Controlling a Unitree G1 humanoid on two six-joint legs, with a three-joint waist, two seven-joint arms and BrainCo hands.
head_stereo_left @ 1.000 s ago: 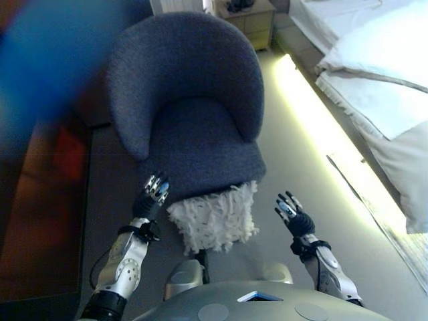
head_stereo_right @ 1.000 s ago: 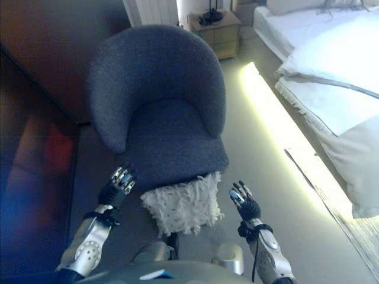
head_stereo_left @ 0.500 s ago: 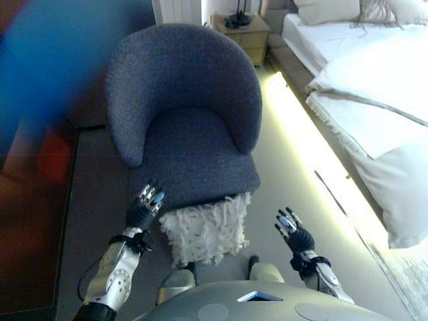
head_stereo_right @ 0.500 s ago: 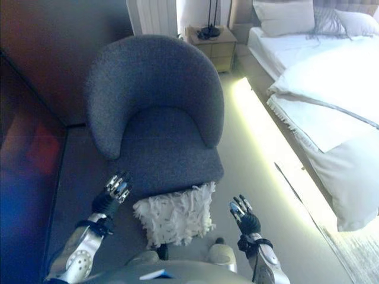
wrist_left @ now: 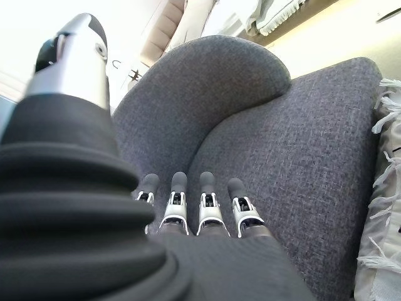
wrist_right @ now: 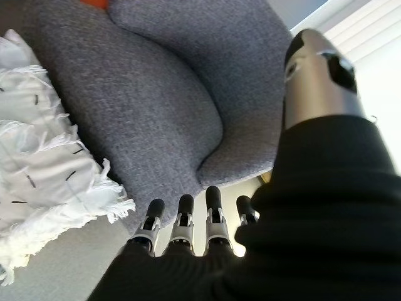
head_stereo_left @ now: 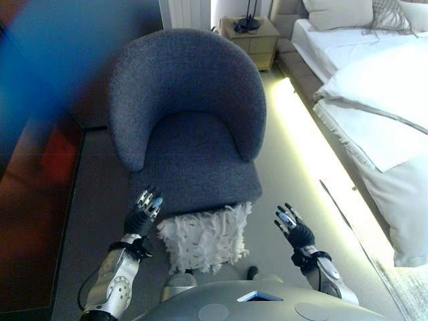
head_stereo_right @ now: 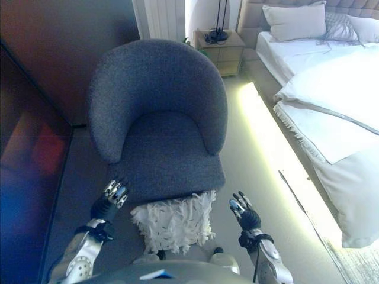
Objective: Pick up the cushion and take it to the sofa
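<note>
A white shaggy cushion (head_stereo_left: 204,237) leans on the floor against the front of a dark grey armchair (head_stereo_left: 190,127). It also shows in the right wrist view (wrist_right: 44,188) and at the edge of the left wrist view (wrist_left: 382,251). My left hand (head_stereo_left: 142,214) is open, just left of the cushion, near the chair's front left corner. My right hand (head_stereo_left: 292,229) is open, a little to the right of the cushion, above the floor. Neither hand touches the cushion. The left wrist view shows the left hand's straight fingers (wrist_left: 188,207), the right wrist view the right hand's fingers (wrist_right: 188,226).
A bed with white bedding (head_stereo_left: 374,100) runs along the right, with a lit strip (head_stereo_left: 314,147) along its base. A wooden nightstand (head_stereo_left: 253,33) stands behind the chair. A dark wall panel (head_stereo_left: 33,167) is on the left. Grey floor (head_stereo_left: 281,180) lies between chair and bed.
The camera has shifted, so more of the room behind the chair shows. Both hands stay open on either side of the cushion; the cushion has not moved.
</note>
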